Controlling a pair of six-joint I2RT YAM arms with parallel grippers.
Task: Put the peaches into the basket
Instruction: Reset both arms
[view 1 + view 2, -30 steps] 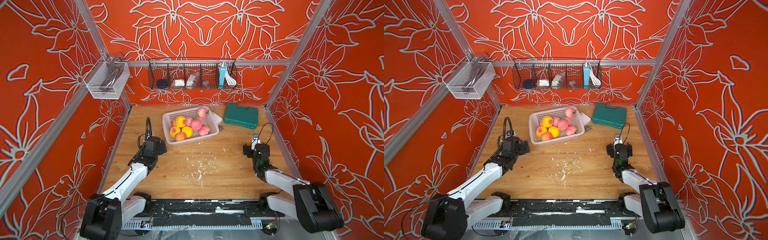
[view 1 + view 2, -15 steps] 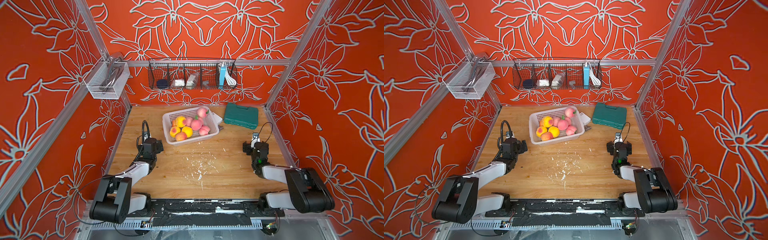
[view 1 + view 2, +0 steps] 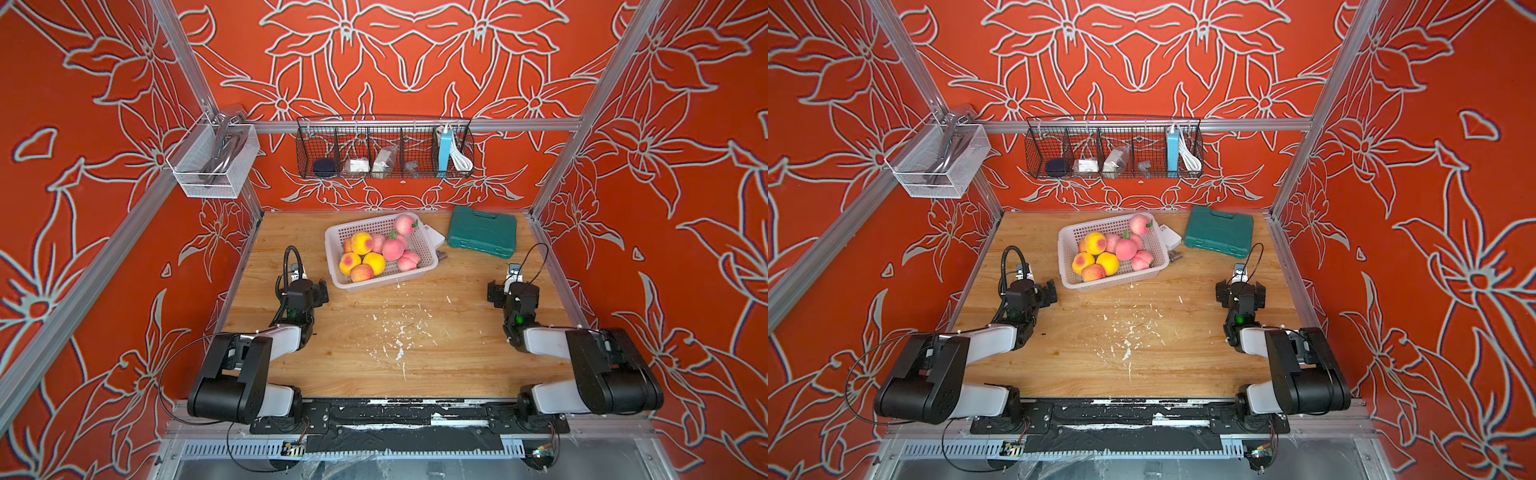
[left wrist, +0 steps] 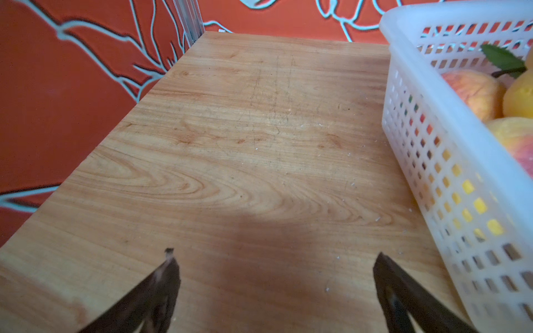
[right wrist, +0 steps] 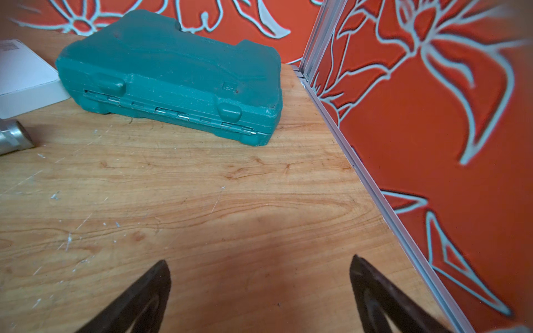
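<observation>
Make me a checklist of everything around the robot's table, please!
Surface: wooden table, bare apart from white flecks in the middle.
Job's things: all the peaches in view lie in the white basket; a pink peach sits high at its far corner.
Clutter: green case, white box and small metal cylinder beside the basket.
Grippers: left end effector and right end effector are both open and empty, over bare wood.
Cables: black hose loops at the left wrist; thin black cable at the right wrist.
Surroundings: red flowered walls; black wire rack and silver mesh box hang above.
</observation>
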